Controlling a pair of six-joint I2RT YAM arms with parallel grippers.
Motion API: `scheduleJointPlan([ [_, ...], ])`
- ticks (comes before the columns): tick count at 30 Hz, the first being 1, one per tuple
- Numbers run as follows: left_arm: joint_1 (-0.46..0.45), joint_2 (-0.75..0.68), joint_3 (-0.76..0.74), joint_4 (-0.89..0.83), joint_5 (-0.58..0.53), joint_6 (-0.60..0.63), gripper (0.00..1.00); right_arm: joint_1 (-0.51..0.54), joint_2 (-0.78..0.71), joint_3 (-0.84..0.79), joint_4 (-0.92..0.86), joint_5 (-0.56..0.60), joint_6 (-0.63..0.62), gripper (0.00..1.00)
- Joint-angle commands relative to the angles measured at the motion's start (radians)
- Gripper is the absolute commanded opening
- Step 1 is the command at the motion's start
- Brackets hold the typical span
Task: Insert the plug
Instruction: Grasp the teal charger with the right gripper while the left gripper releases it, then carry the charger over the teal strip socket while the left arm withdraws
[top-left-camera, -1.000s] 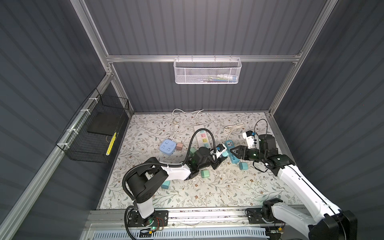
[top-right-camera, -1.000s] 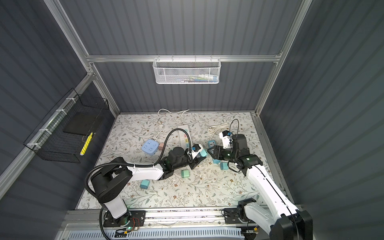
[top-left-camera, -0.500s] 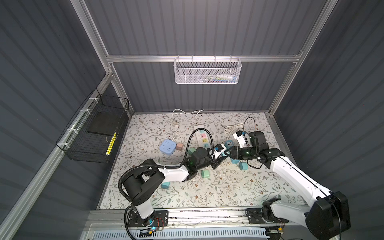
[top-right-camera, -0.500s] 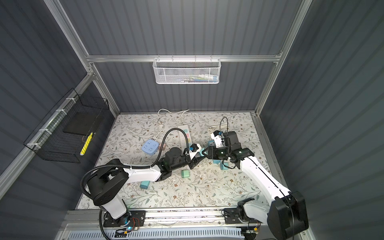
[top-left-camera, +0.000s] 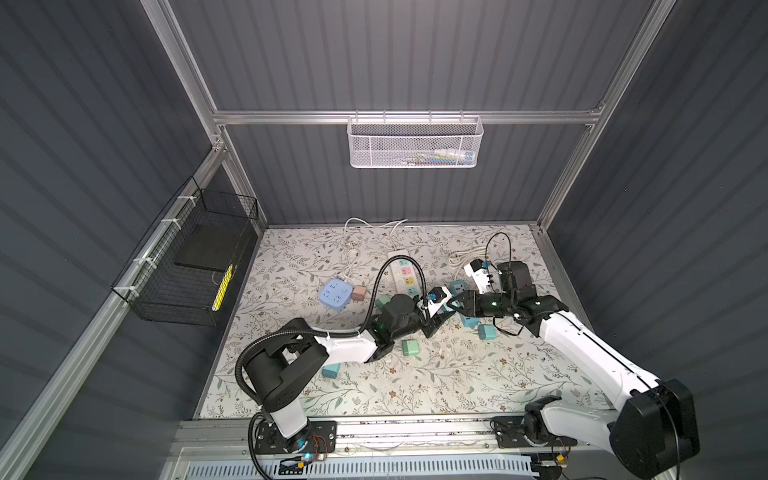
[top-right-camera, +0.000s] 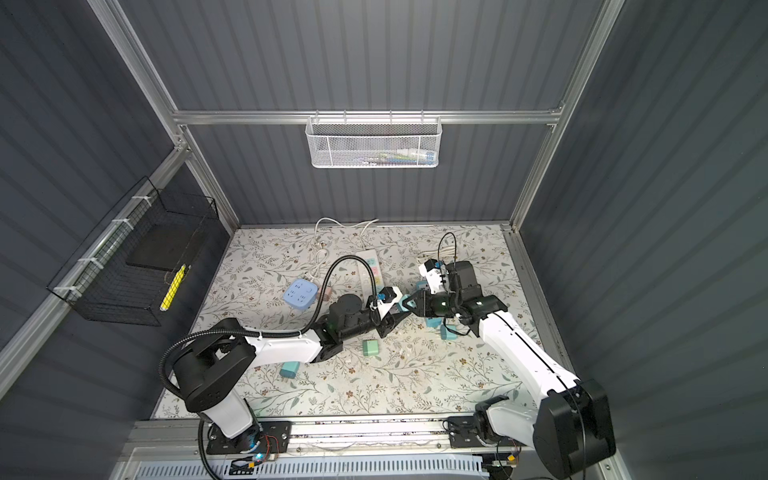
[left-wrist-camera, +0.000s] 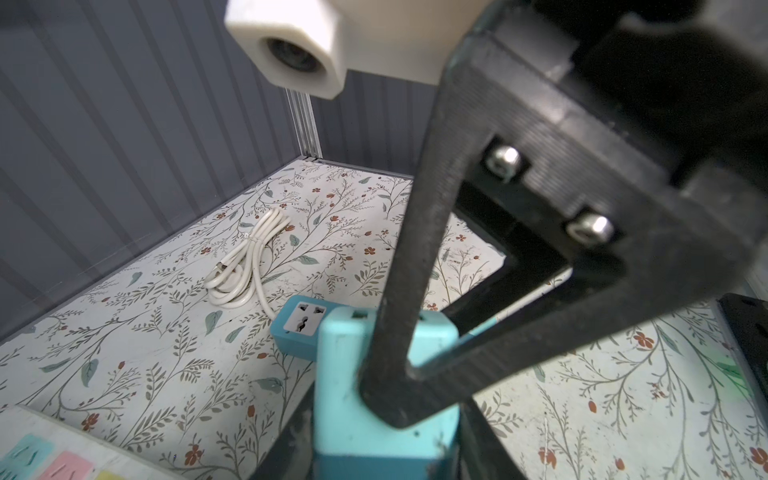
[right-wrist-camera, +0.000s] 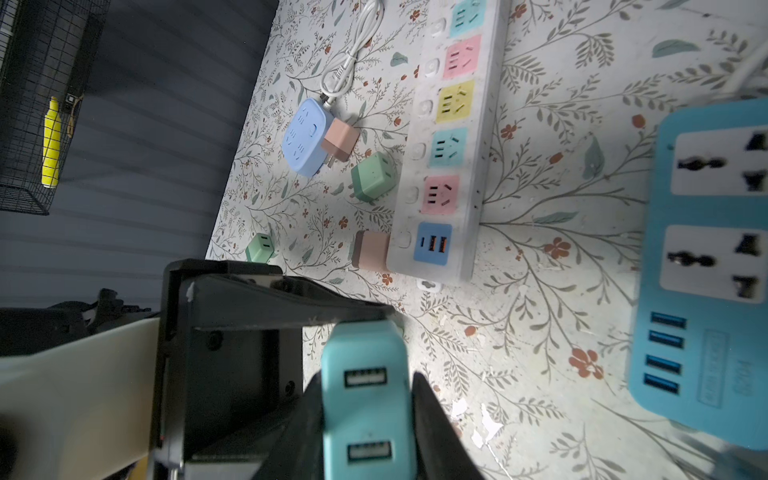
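Right gripper (top-left-camera: 454, 302) moved in, seemingly clamping teal plug (right-wrist-camera: 365, 395).

text readable: none | blue socket block (right-wrist-camera: 702, 212): small printed mark beside its USB ports, too blurred to read

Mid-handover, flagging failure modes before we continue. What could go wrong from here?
1. The left gripper and right gripper are both shut on the teal charger. If either arm pulls before one lets go, it may twist or drop.
2. Its prongs are hidden, so alignment at the white power strip is unverified.
3. A pink adapter sits right at the strip's end and could snag.
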Motion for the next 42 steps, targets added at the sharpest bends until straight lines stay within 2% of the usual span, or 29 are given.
scheduleJointPlan([
  [1,-0.006,-0.026,0.0,0.014,0.011,0.008,0.27,0.005,-0.006,0.014,0.034,-0.021,0.014,0.26],
  [4,-0.006,-0.038,-0.003,-0.003,-0.054,-0.008,0.46,0.005,-0.01,0.02,0.013,0.04,-0.008,0.23],
  [5,-0.006,-0.045,-0.016,0.008,-0.113,-0.028,0.54,0.005,-0.01,0.025,0.0,0.069,-0.029,0.23],
  [7,-0.004,-0.072,-0.065,0.076,-0.256,-0.09,0.77,0.004,-0.011,0.05,-0.043,0.152,-0.073,0.22],
  [9,0.003,-0.112,-0.131,0.164,-0.377,-0.16,0.85,0.004,-0.009,0.062,-0.056,0.253,-0.128,0.23],
  [10,0.012,-0.132,-0.164,0.207,-0.423,-0.209,0.88,0.004,-0.002,0.058,-0.052,0.351,-0.147,0.23],
  [12,0.03,-0.169,-0.224,0.265,-0.455,-0.286,0.89,0.004,0.041,0.073,-0.057,0.473,-0.17,0.22],
  [16,0.05,-0.239,-0.281,0.25,-0.478,-0.357,0.89,0.002,0.157,0.095,-0.021,0.652,-0.212,0.2],
  [19,0.068,-0.273,-0.311,0.249,-0.485,-0.377,0.9,-0.002,0.284,0.178,-0.057,0.723,-0.239,0.19],
  [29,0.107,-0.324,-0.361,0.254,-0.467,-0.42,0.9,-0.029,0.492,0.302,-0.001,0.697,-0.293,0.18],
  [42,0.126,-0.332,-0.369,0.248,-0.448,-0.42,0.9,-0.048,0.536,0.311,0.037,0.645,-0.315,0.19],
])
